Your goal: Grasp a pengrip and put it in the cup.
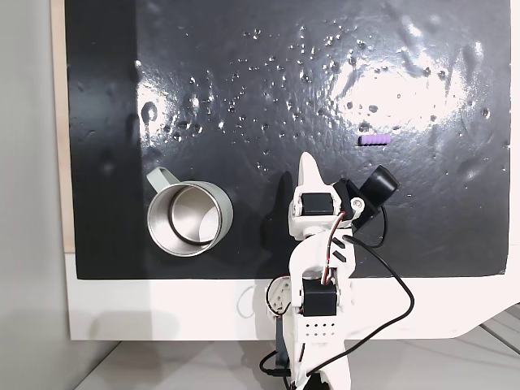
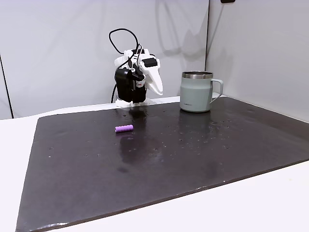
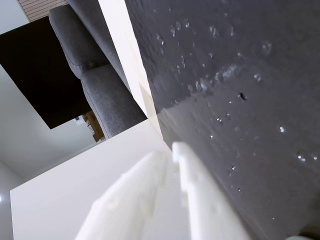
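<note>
Gripper point(image 1: 308, 165) folded back near the arm's base, white fingers pressed together, nothing between them; in the wrist view point(image 3: 172, 150) its tips sit above the black mat point(image 3: 250, 100). Pengrip point(image 1: 378, 139) lies flat on the mat, ahead and right of the gripper in a fixed view, well apart point(image 2: 124, 128). Cup point(image 1: 189, 218) stands upright to the gripper's left, handle pointing away from it point(image 2: 196, 92).

A glossy black mat point(image 1: 244, 81), dimpled and glare-struck, is laid over a white table point(image 2: 270, 203). What may be a grey sofa point(image 3: 95, 85) is seen in the wrist view.
</note>
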Controlling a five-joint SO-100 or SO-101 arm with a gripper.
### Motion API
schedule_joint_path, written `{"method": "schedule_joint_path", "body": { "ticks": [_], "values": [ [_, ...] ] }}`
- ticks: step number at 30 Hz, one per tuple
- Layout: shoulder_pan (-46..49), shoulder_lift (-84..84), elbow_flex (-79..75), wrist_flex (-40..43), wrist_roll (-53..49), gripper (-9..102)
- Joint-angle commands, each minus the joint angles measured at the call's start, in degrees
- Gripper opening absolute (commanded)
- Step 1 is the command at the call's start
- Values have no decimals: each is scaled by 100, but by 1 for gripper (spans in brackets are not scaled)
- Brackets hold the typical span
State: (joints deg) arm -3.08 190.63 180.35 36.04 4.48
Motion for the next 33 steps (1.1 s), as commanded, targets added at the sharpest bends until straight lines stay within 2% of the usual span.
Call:
{"method": "schedule_joint_path", "body": {
  "ticks": [1, 13, 16, 21, 29, 33],
  "values": [
    [-176, 62, 237, 26, -211, 0],
    [-176, 62, 211, 26, -229, 0],
    [-79, 62, -149, 246, -211, 0],
    [-79, -141, -1310, 949, -211, 0],
    [431, -2979, -4307, 1942, -202, 0],
    [642, -3902, -5476, 2733, -369, 12]
  ]
}}
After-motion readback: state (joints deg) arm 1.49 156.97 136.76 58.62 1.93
